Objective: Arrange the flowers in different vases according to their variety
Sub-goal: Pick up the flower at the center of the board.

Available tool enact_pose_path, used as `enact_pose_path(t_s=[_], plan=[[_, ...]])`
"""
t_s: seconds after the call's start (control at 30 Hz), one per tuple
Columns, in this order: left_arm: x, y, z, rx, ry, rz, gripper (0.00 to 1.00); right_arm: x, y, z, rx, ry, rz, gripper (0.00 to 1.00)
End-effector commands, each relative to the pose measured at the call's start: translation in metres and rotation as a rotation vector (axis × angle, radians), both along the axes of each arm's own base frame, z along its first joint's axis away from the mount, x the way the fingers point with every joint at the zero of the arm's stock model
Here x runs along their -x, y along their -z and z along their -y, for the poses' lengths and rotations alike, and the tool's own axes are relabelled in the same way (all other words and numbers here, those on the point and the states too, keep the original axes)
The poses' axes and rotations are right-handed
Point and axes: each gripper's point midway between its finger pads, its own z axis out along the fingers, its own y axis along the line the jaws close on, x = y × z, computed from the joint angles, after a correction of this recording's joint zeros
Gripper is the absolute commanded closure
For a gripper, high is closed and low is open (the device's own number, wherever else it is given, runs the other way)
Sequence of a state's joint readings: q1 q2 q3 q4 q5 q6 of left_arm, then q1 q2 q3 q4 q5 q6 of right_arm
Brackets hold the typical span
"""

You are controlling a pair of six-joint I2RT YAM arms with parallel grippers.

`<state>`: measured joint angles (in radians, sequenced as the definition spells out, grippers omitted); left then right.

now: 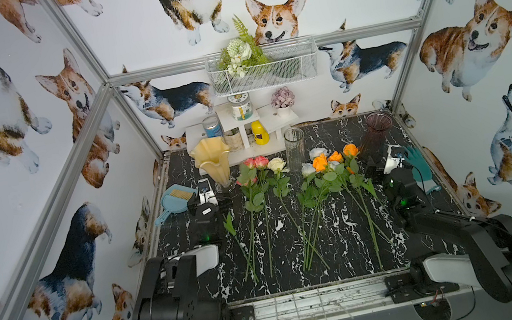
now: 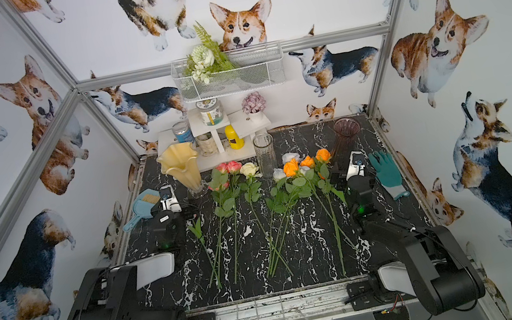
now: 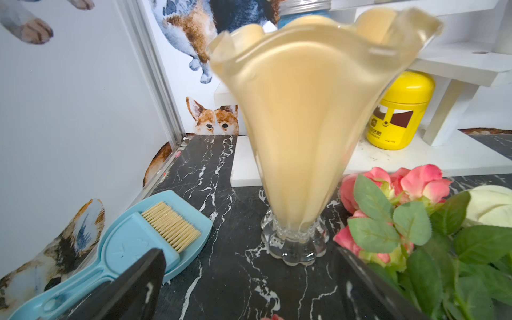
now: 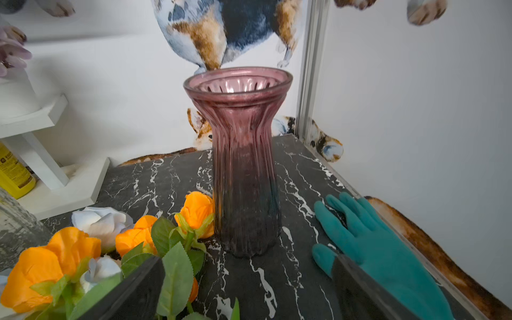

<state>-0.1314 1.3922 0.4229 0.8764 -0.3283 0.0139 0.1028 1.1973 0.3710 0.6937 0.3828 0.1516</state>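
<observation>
Several flowers lie in a row on the black marble table (image 1: 336, 260), heads toward the back: pink roses (image 1: 257, 162), a cream rose (image 1: 277, 165), then orange heads (image 1: 321, 162) mixed with white ones (image 1: 317, 152). Behind them stand the vases: creamy-yellow (image 1: 212, 161), clear glass (image 1: 295, 148), dark purple (image 1: 376, 136). My left gripper (image 1: 207, 198) is open and empty, facing the yellow vase (image 3: 304, 124), with pink roses (image 3: 401, 188) beside one finger. My right gripper (image 1: 390, 160) is open and empty, facing the purple vase (image 4: 243, 166), with orange flowers (image 4: 72, 249) beside it.
A blue dustpan with brush (image 1: 172, 200) lies at the left edge and a teal glove (image 1: 419, 164) at the right edge. A white shelf (image 1: 273, 122) with jars and a small potted plant (image 1: 283, 99) stands at the back. Above it hangs a wire basket (image 1: 288, 66) holding a fern bouquet.
</observation>
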Motion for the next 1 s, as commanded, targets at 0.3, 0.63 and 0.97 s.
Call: enact_pose_path(t_s=[0.3, 0.63, 0.97], plan=[[0.036, 0.010, 0.048, 0.154, 0.160, -0.395, 0.00, 0.038, 0.047, -0.070, -0.332, -0.296, -0.464, 0.02], [0.055, 0.015, 0.092, 0.121, 0.296, -0.471, 0.00, 0.071, 0.085, -0.075, -0.426, -0.268, -0.643, 0.25], [0.057, 0.018, 0.102, 0.150, 0.341, -0.488, 0.00, 0.063, 0.113, -0.073, -0.401, -0.240, -0.740, 0.34]])
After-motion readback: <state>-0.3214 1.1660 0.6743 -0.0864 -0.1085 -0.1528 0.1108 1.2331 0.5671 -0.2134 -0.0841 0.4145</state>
